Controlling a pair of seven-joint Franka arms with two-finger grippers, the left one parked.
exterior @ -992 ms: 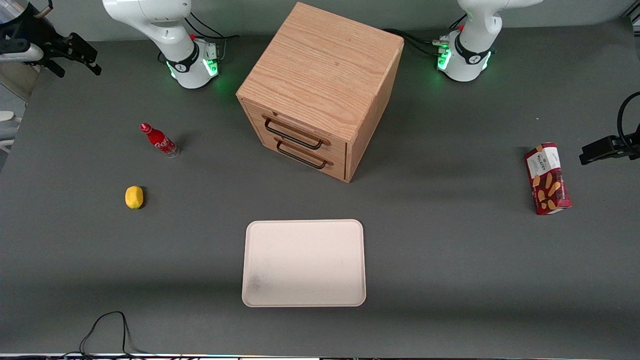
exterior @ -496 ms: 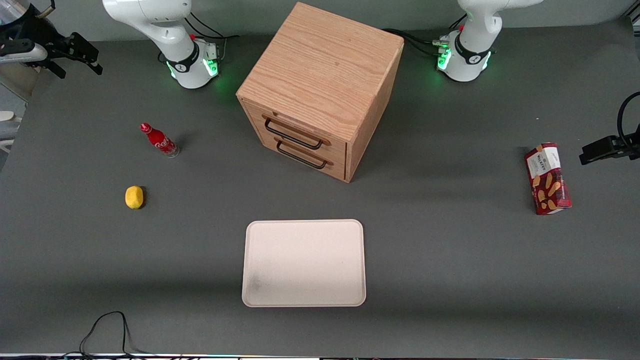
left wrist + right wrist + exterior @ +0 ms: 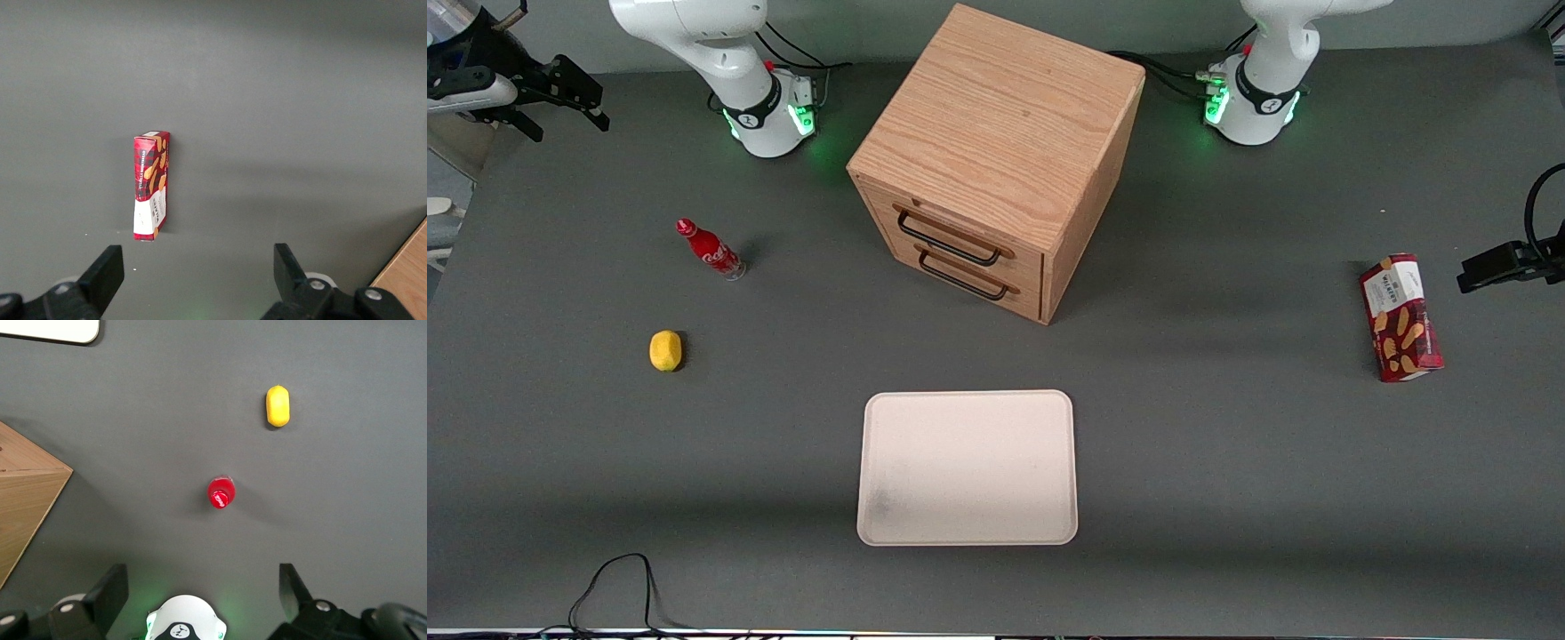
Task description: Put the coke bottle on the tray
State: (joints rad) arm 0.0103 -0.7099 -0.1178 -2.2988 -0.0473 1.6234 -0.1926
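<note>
Comparing this moment with a second ago, we see almost nothing changed: our gripper [image 3: 560,93] has shifted only slightly, high above the working arm's end of the table, so the approach has barely begun. The coke bottle [image 3: 710,249] stands upright on the table, farther from the front camera than the lemon [image 3: 665,350] and well apart from the tray [image 3: 967,467]. Our fingers [image 3: 113,590] look spread wide, probably fully, holding and touching nothing, with the bottle's cap showing between them.

Dark grey tabletop [image 3: 1227,462], wooden two-drawer cabinet [image 3: 996,160], pale wall above.
</note>
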